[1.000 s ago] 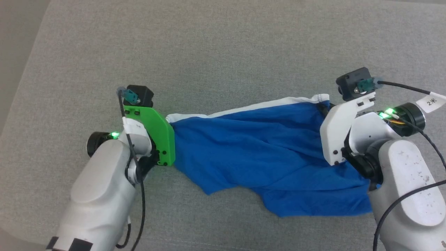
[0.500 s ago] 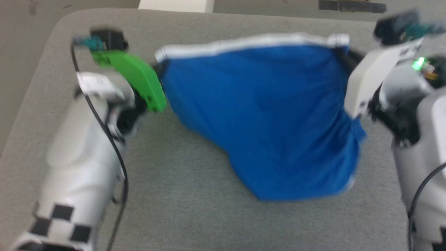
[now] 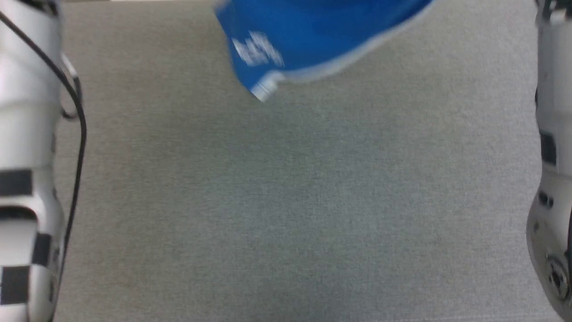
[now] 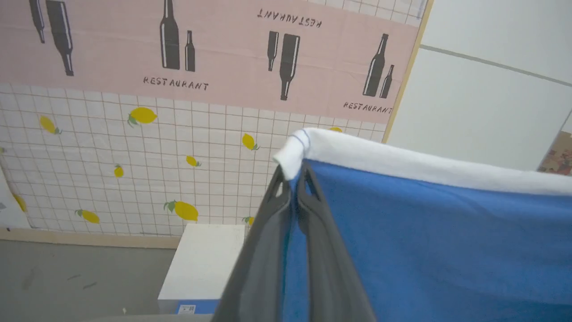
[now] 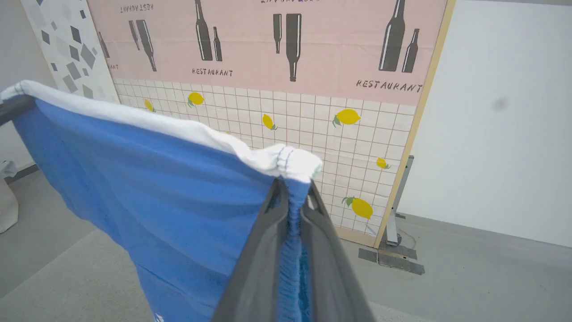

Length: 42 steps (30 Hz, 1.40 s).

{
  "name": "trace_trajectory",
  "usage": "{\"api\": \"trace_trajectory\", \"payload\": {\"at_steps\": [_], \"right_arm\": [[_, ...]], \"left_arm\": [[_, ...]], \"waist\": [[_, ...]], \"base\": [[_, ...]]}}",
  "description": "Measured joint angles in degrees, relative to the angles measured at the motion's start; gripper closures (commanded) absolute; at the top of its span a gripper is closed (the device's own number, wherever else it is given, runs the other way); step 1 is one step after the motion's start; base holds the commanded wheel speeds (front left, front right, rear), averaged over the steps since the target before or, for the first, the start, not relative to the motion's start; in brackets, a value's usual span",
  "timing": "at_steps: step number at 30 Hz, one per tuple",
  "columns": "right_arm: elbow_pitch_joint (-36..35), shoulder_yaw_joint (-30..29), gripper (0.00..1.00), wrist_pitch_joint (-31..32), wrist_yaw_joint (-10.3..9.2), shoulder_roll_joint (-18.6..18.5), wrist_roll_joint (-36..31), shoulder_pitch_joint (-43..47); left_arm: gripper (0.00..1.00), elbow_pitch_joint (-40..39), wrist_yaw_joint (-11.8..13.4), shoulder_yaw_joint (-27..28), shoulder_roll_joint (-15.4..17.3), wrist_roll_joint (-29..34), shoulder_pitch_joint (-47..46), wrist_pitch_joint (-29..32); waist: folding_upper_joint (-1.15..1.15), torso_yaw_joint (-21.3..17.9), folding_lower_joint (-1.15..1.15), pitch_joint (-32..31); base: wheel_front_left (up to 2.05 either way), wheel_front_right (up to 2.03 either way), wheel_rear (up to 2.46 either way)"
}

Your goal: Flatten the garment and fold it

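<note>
Left gripper (image 4: pixel 291 176) is pinched tight on one end of the white waistband (image 4: pixel 402 163), fingers pressed together with the cloth squeezed between them. Right gripper (image 5: pixel 292 185) has the same deal on the other end, clamped on a bunched-up corner of the band. So the garment (image 5: pixel 178 201) hangs stretched between the two, band on top, blue fabric draping down. In the head view its white-trimmed bottom dangles by the far edge of the table (image 3: pixel 286 201), pretty blurry, can't tell if it touches. Behind it all there's a wall (image 5: pixel 313 44) with bottle and lemon prints, plus a white box (image 4: pixel 201 259) on the floor.
</note>
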Motion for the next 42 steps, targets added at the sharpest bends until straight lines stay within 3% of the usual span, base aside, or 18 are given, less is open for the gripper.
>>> {"api": "trace_trajectory", "payload": {"at_steps": [6,10,20,25,34,42], "right_arm": [[7.92,-4.68,1.00,-10.87,0.02,1.97,-6.78,-9.38],[12.07,-6.75,1.00,-15.55,0.03,2.77,-9.04,-12.09],[18.67,-4.23,1.00,-20.98,0.02,2.87,-3.22,-8.09],[16.38,1.57,1.00,-22.08,0.01,1.64,4.63,2.46],[2.67,6.62,1.00,-22.01,0.00,-3.42,16.92,28.58],[-9.96,7.67,1.00,-17.44,0.02,-6.45,20.17,55.03]], "left_arm": [[1.00,2.55,0.38,0.43,-0.35,2.66,-8.44,-9.40],[1.00,5.34,-1.09,0.54,-0.83,2.90,-10.71,-13.85],[1.00,12.76,-6.45,0.33,-1.88,0.71,-7.12,-20.00],[1.00,13.66,-8.18,-0.26,-2.61,-2.27,1.44,-21.02],[1.00,6.47,-8.62,-0.29,-4.14,-7.97,24.06,-24.12],[1.00,-4.91,-3.15,-1.12,-5.20,-9.28,50.65,-22.26]], "waist": [[0.00,-1.53,0.00,4.22],[0.00,-1.89,0.00,6.87],[0.00,0.20,0.01,9.16],[0.00,1.28,0.00,6.27],[0.00,2.92,-0.01,-2.03],[0.00,4.55,-0.01,-10.14]], "base": [[0.00,0.00,0.00],[0.00,0.00,0.00],[0.00,0.00,0.00],[0.00,0.00,0.00],[0.00,0.00,0.00],[0.00,0.00,0.00]]}}
